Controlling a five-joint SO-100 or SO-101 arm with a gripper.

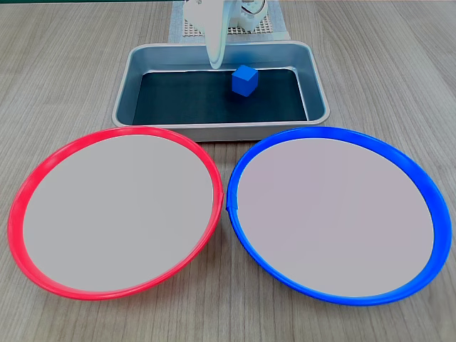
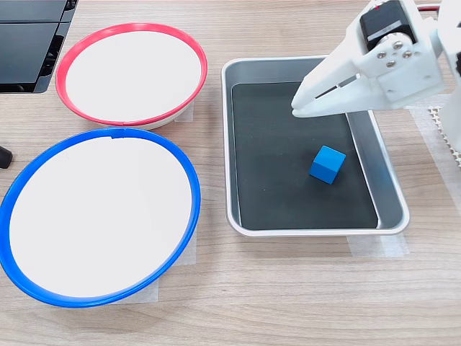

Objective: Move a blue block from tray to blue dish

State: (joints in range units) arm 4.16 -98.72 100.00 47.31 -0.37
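Block (image 2: 328,164) in tray (image 2: 389,216), just beside closed gripper (image 2: 296,109).

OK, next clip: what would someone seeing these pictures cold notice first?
Two big round dishes fill the foreground of the first exterior view: the red-rimmed dish on the first exterior view's left and the blue dish on its right, both empty. Behind them sits the tray, with the blue block alone on its dark bottom. In the second exterior view the white gripper hangs over the tray, its jaws closed, holding nothing.
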